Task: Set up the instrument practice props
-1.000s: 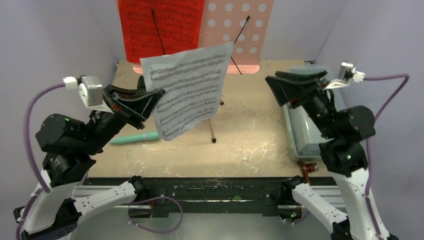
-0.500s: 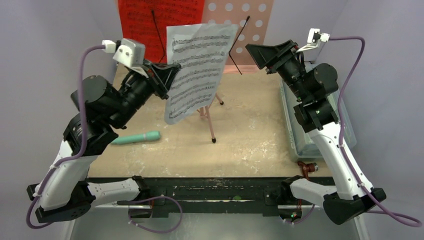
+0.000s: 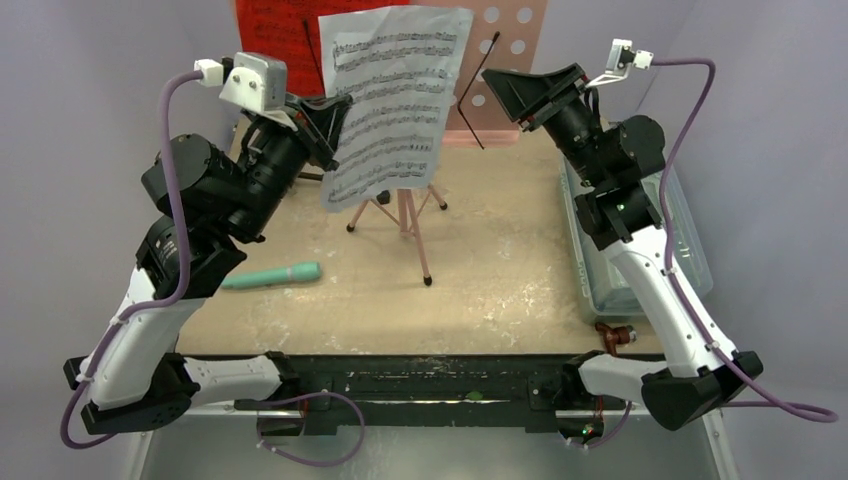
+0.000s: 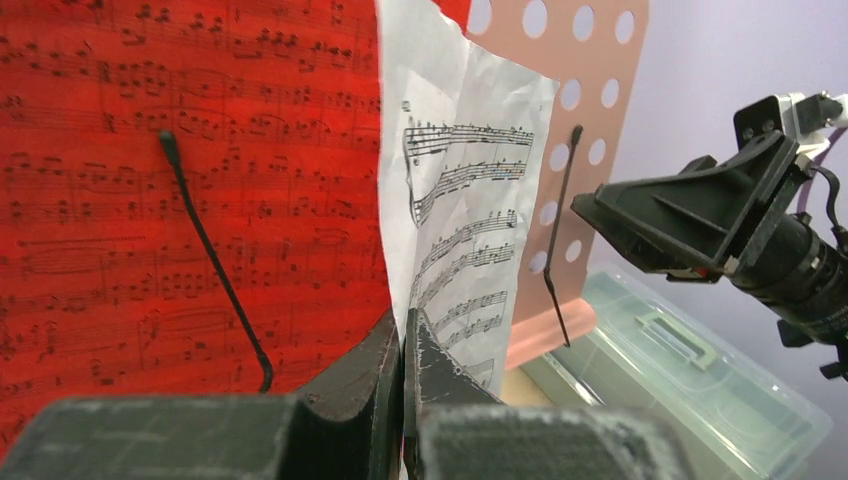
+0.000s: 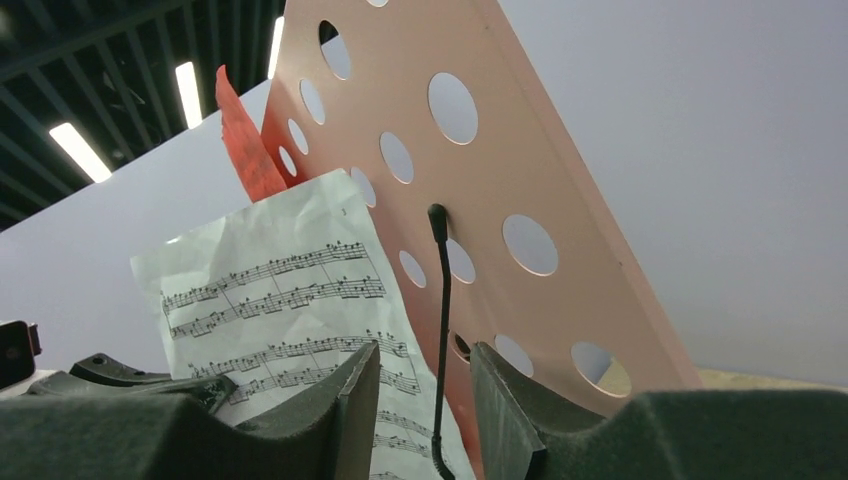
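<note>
The pink perforated music stand (image 3: 512, 45) stands at the back on tripod legs (image 3: 412, 215). A red sheet-music page (image 3: 275, 30) lies on its left half under a black wire holder (image 4: 215, 270). My left gripper (image 3: 338, 105) is shut on the edge of a white sheet-music page (image 3: 395, 90), held upright in front of the stand's middle; the wrist view shows the paper pinched between its fingertips (image 4: 403, 320). My right gripper (image 5: 425, 350) is open, its jaws either side of the stand's right wire holder (image 5: 441, 330) without touching it. The teal recorder (image 3: 270, 276) lies on the table at the left.
A clear lidded plastic box (image 3: 640, 265) sits along the right edge under my right arm. A small red-and-black object (image 3: 615, 335) lies at the near right table edge. Purple walls close in the back and both sides.
My left arm has raised the white page and carried it back toward the stand. My right gripper has moved left and up to the right wire holder, its jaws narrowing.
</note>
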Tool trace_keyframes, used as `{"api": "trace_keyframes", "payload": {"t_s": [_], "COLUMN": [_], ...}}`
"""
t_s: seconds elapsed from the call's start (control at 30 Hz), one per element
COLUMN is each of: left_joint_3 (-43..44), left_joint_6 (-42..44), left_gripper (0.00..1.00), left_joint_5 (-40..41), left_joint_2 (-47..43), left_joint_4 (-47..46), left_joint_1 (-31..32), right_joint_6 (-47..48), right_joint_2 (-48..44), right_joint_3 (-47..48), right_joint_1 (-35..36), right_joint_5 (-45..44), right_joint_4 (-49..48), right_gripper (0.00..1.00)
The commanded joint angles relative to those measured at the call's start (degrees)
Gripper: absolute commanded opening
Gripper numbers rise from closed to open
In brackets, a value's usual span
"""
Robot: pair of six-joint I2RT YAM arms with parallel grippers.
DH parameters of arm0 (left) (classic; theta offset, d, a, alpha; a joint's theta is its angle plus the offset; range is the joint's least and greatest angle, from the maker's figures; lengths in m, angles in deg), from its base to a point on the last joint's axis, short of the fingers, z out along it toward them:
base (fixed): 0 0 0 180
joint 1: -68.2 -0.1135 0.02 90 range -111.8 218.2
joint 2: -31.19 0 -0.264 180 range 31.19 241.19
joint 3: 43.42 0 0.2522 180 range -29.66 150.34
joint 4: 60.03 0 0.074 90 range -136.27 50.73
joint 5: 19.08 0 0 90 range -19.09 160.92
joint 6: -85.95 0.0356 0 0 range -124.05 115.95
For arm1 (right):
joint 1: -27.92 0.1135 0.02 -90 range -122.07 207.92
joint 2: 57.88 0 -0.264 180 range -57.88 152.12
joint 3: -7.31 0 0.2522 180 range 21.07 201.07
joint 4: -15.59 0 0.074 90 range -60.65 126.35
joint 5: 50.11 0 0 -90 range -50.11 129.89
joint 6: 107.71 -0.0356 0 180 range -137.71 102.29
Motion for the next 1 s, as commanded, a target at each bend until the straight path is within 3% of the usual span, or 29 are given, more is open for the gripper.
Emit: {"api": "trace_keyframes", "payload": {"t_s": [0.0,0.27,0.63,0.97], "left_joint_3": [1.78,2.77,4.94,4.12], "left_joint_6": [3.99,7.36,13.04,16.90], "left_gripper": [0.00,0.00,0.00,0.00], "left_joint_5": [3.71,5.24,6.07,7.21], "left_joint_2": [1.58,4.20,8.45,10.72], "left_joint_4": [-6.54,-13.83,-21.08,-29.17], "left_joint_1": [-0.23,-0.25,-0.25,-0.23], "right_joint_6": [-0.26,1.12,3.20,3.87], "right_joint_2": [2.03,4.46,2.52,1.07], "right_joint_3": [4.41,5.68,3.82,1.65], "right_joint_1": [1.50,3.47,4.55,4.51], "right_joint_5": [0.43,-0.73,-2.83,-4.55], "right_joint_4": [-3.17,-3.27,-4.64,-7.76], "right_gripper": [0.41,0.33,0.00,0.00]}}
